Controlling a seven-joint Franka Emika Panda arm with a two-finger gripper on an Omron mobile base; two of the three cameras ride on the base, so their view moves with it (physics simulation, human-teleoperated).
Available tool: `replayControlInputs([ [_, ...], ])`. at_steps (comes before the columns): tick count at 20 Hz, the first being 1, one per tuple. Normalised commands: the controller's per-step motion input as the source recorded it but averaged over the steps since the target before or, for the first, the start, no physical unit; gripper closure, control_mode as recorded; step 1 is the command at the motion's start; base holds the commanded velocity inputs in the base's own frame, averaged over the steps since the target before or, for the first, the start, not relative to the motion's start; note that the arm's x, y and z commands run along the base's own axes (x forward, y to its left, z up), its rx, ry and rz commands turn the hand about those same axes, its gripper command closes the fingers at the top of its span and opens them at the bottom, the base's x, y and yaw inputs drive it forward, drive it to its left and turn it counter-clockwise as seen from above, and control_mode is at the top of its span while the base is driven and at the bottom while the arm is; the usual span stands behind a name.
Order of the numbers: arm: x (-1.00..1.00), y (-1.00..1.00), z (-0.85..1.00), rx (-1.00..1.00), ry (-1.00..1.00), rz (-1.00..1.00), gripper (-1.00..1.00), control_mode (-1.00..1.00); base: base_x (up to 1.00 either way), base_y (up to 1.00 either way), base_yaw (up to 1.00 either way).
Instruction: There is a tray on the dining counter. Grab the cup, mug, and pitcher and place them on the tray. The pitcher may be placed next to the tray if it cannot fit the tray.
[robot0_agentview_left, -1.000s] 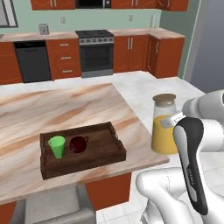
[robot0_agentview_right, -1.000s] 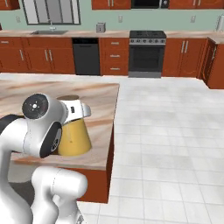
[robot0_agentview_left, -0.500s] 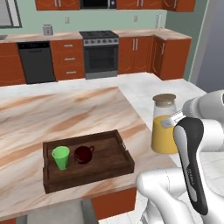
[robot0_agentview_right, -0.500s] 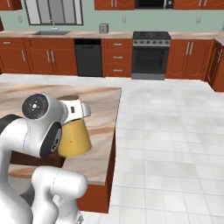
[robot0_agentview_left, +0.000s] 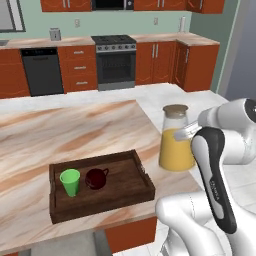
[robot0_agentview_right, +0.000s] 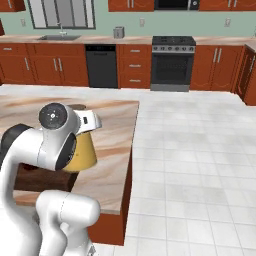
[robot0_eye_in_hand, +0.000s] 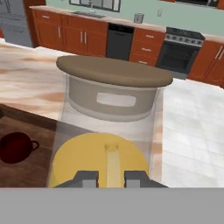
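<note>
Comparing this moment with the views of a second ago, the whole scene has shifted in both base views: the tray (robot0_agentview_left: 100, 186) sits lower and further right in the left base view than it did. This is the base driving, so the camera has moved, not the things on the desk (robot0_agentview_left: 60, 135). Relative to the arm, the pitcher (robot0_agentview_left: 175, 138) keeps its place throughout, which suggests it is travelling with the robot.

The gripper (robot0_eye_in_hand: 111, 178) is closed narrowly on the pitcher; in the hand view its two finger tips sit either side of the handle strip, low on the glass wall. The tan lid (robot0_eye_in_hand: 114, 70) is in place and the orange liquid looks level.

The pitcher hangs over the right-hand end of the desk, beside the tray but apart from it. Whether its base touches the desk top cannot be told.

On the tray, the green cup (robot0_agentview_left: 70, 182) and the dark red mug (robot0_agentview_left: 96, 178) stand upright side by side in the left half. The right half is bare wood.

Judgement: two of three vessels are delivered. The pitcher is the last item, and the free half of the tray appears wide enough for it.
</note>
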Motion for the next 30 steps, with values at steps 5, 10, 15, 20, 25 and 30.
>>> replayControlInputs([
  [5, 0.28, 0.21, 0.0, 0.1, 0.0, 0.13, 1.0, -1.0, 0.0, 0.0, 0.0],
  [10, 0.36, 0.19, -0.02, 0.09, 0.0, 0.12, 1.0, -1.0, 0.0, 0.0, 0.0],
  [15, 0.2, 0.32, -0.13, 0.04, 0.0, 0.12, 1.0, -1.0, 0.0, 0.0, 0.0],
  [20, 0.09, 0.4, -0.19, 0.0, 0.0, 0.12, 1.0, -1.0, 0.0, 0.0, 0.0],
  [25, 0.14, 0.36, -0.22, 0.0, 0.0, 0.11, 1.0, -1.0, 0.0, 0.0, 0.0],
  [30, 0.1, 0.23, -0.23, 0.0, -0.01, 0.09, 1.0, -1.0, 0.0, 0.0, 0.0],
])
